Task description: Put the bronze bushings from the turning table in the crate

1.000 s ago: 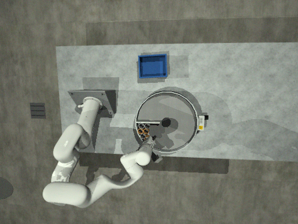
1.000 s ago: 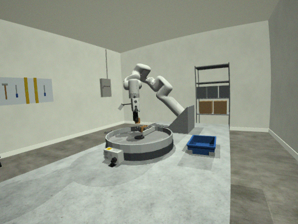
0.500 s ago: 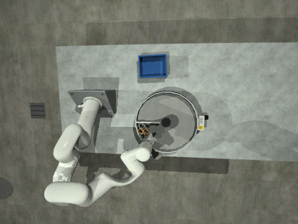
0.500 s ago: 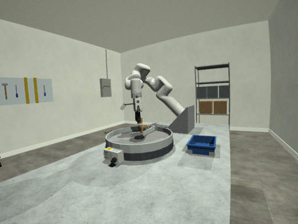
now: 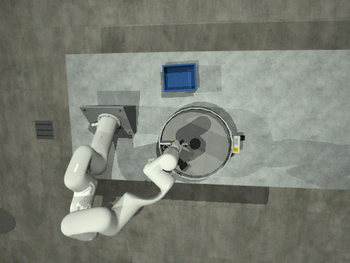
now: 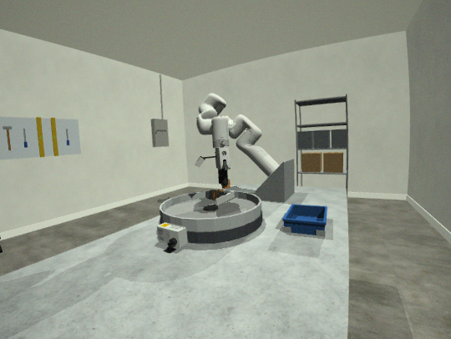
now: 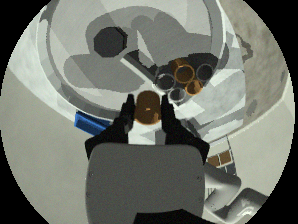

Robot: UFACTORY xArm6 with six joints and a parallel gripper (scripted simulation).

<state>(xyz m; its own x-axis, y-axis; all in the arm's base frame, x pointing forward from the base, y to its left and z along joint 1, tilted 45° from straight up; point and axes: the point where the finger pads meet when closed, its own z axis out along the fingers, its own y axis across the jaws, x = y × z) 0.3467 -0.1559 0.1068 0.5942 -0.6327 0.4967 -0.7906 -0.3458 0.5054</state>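
My gripper (image 7: 147, 101) is shut on a bronze bushing (image 7: 147, 107) and holds it above the left side of the round turning table (image 5: 196, 142). In the room view the gripper (image 6: 225, 180) hangs a little above the table with the bushing between its fingers. Below it a cluster of bushings (image 7: 185, 78) stays on the table; some are bronze and some are dark steel. The cluster also shows in the room view (image 6: 218, 194). The blue crate (image 5: 179, 77) stands on the pale worktop beside the table and looks empty; it also shows in the room view (image 6: 306, 218).
The arm's grey base block (image 5: 110, 118) stands left of the table. A small control box (image 6: 171, 235) with a yellow label sits against the table's rim. A metal shelf (image 6: 321, 142) stands at the back wall.
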